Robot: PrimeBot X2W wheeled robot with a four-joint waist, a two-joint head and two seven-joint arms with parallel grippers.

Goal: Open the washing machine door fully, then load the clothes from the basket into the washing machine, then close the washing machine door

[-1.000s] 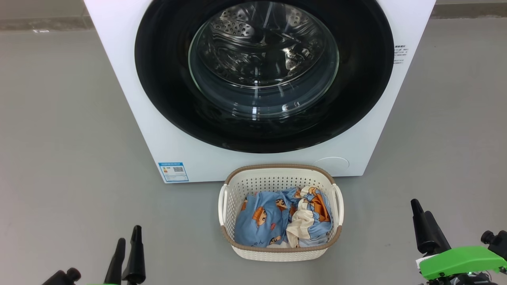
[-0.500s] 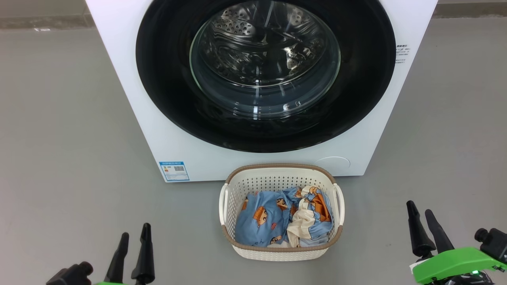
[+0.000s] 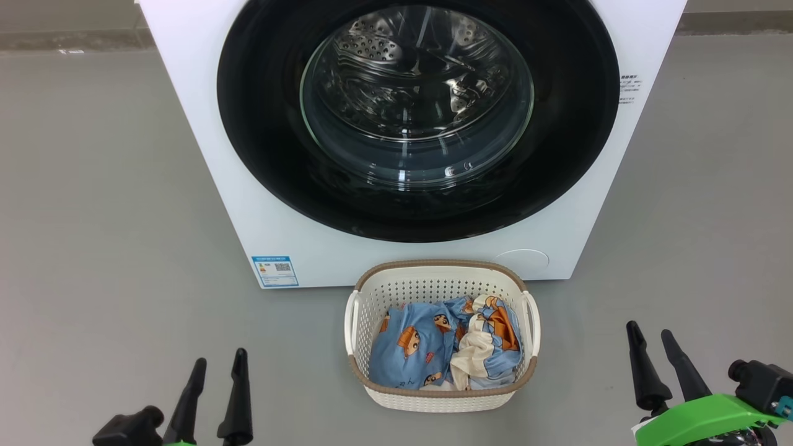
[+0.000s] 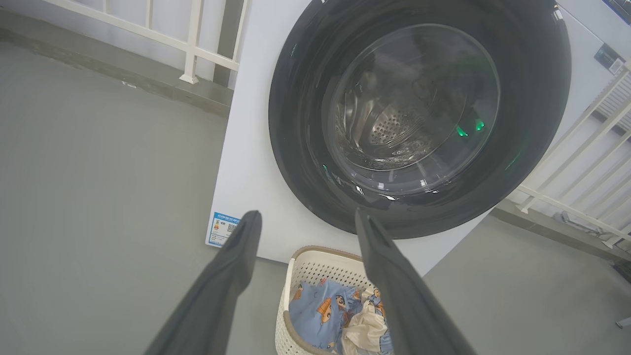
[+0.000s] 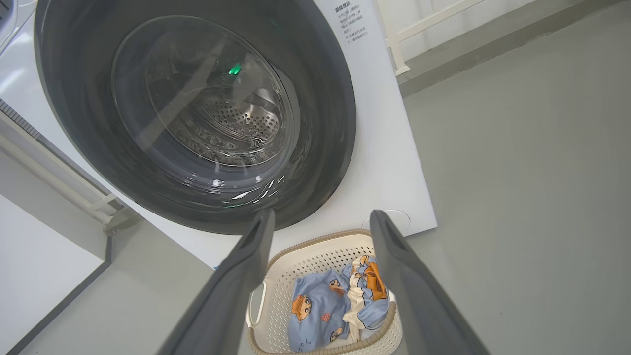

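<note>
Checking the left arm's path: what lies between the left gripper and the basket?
In the head view, only bare grey floor separates left gripper from basket.

Everything is being lit brightly and evenly; white glints are being reflected off the washing machine door point(image 3: 418, 118).

**Bare laundry corner, laid out like a test space**

A laundry area is being indicated by the white washing machine point(image 3: 204, 155), which is standing alone on a smooth grey floor point(image 3: 93, 186). A basket point(image 3: 433, 265) of clothes point(image 3: 415, 347) is being kept just in front of the machine, and white railings point(image 4: 192, 44) are being seen behind it.
</note>
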